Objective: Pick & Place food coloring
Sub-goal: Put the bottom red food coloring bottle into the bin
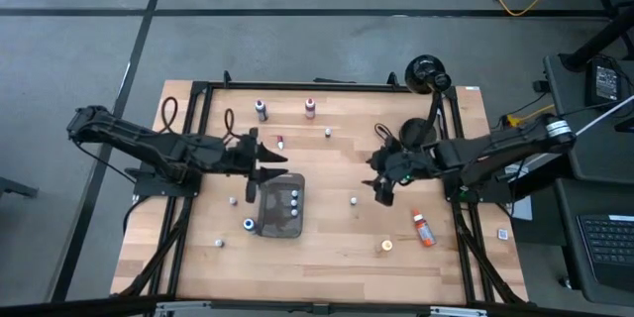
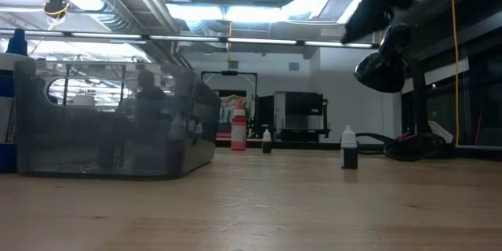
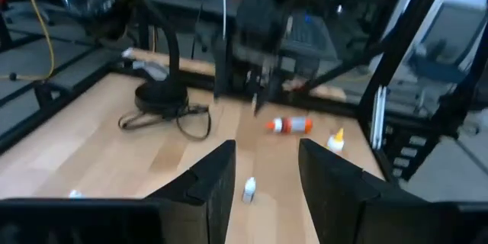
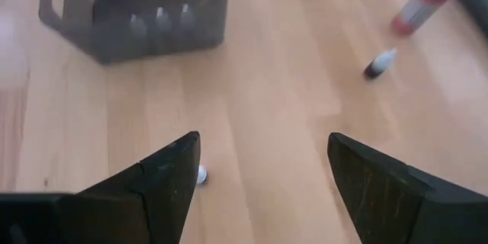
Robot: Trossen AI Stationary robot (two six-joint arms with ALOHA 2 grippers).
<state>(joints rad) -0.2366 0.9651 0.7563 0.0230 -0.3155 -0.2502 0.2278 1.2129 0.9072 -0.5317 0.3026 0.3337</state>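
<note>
Overhead, we see the whole bench (image 1: 327,248) at once: the dark grey tray (image 1: 265,206) sits left of centre with three white-capped food coloring bottles (image 1: 294,204) lined up inside it, and more bottles lie scattered around, including two upright ones near the far edge (image 1: 261,110) and an orange-and-white bottle lying flat (image 1: 423,228) toward the right side. The low view gives none of that layout; there the tray (image 2: 110,121) looms as a translucent wall on the left, with a red bottle (image 2: 238,136) and a dark bottle with a white cap (image 2: 349,147) standing behind open wood. The left pincer (image 1: 272,163) hangs just beyond the tray's far rim, its fingers (image 3: 217,179) partly parted and empty as far as we can tell, with a tiny white bottle (image 3: 249,190) on the bench showing between them. The right pincer (image 1: 381,186) hovers over bare wood right of centre, released wide with nothing in it; a small white bottle (image 4: 200,174) lies beside its one finger (image 4: 164,179). The middle of the bench between tray and right pincer is mostly open.
</note>
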